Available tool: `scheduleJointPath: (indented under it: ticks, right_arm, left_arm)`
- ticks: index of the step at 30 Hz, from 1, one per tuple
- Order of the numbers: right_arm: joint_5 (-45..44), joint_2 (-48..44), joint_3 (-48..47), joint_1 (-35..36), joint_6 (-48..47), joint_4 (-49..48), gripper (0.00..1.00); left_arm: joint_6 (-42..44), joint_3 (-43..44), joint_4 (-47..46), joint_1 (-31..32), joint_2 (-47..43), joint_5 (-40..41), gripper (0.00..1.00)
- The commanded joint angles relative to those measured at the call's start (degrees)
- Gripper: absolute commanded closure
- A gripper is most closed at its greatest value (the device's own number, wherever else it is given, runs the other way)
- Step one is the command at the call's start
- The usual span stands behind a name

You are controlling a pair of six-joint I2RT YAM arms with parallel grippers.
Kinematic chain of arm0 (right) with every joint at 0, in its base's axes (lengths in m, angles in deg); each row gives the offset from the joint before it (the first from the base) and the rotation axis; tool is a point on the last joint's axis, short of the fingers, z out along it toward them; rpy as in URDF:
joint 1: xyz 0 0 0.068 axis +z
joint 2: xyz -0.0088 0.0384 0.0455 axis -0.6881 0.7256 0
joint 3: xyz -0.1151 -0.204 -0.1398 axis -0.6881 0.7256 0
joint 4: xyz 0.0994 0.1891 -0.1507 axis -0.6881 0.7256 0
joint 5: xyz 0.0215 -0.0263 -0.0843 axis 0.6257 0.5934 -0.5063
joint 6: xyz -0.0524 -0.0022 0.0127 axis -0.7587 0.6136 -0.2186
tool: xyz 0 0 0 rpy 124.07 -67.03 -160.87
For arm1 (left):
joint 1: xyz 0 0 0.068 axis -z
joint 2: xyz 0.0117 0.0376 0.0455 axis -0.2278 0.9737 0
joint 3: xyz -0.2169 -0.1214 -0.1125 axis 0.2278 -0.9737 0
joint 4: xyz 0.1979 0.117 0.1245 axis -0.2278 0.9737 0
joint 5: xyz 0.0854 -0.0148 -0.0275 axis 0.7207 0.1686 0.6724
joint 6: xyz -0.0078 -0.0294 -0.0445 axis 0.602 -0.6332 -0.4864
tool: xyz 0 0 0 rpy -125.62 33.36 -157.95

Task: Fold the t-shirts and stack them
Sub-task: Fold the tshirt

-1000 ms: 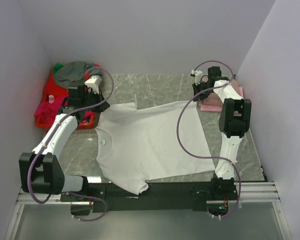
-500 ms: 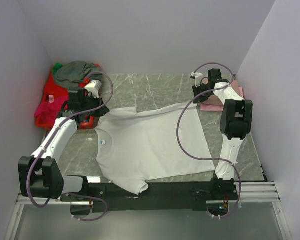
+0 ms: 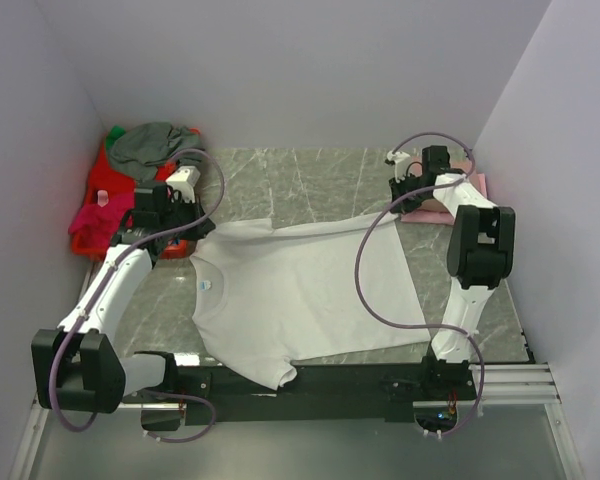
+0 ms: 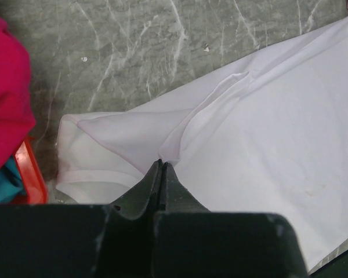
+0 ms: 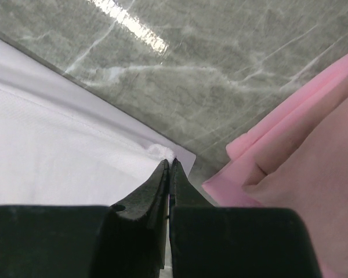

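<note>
A white t-shirt (image 3: pixel 300 290) lies spread on the marble table, its light-blue neck label (image 3: pixel 205 284) at the left. My left gripper (image 3: pixel 202 226) is shut on the shirt's far left part by the sleeve; the pinched fabric shows in the left wrist view (image 4: pixel 162 163). My right gripper (image 3: pixel 398 210) is shut on the shirt's far right corner (image 5: pixel 169 157), with the cloth lifted a little between the two. A folded pale pink t-shirt (image 3: pixel 430 205) lies at the far right, and shows in the right wrist view (image 5: pixel 296 168).
A red plastic basket (image 3: pixel 90 235) stands at the far left with grey (image 3: pixel 150 145) and magenta (image 3: pixel 92 208) shirts heaped in it. Its red rim (image 4: pixel 30 174) and the magenta cloth (image 4: pixel 6 87) lie close to my left gripper. Walls close in three sides.
Both grippers have pulled the shirt's far edge taut and a little toward the front. The right gripper moved slightly toward the front; the left arm shifted the same way.
</note>
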Motion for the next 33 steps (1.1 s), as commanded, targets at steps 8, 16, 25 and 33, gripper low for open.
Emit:
scheduleJointPath:
  ticks: [8, 16, 25, 33]
  right_arm:
    - [1.1, -5.3, 2.2, -0.9, -2.6, -1.5, 0.98]
    - [1.5, -8.7, 6.8, -1.1, -4.0, -2.4, 0.98]
    - [1.9, -11.1, 9.8, -1.1, -5.0, -2.7, 0.98]
    - [1.9, -11.3, 10.6, -1.1, -5.4, -2.4, 0.98]
  left_arm:
    - [-1.2, -2.3, 1.2, 0.1, -3.8, 0.5, 1.00]
    - [-1.5, -3.7, 1.7, 0.1, -4.6, 3.3, 1.00]
    - [-1.3, -3.1, 2.2, 0.1, -3.8, 6.6, 1.00]
    - [-0.9, -3.4, 2.1, 0.1, -3.6, 6.6, 1.00]
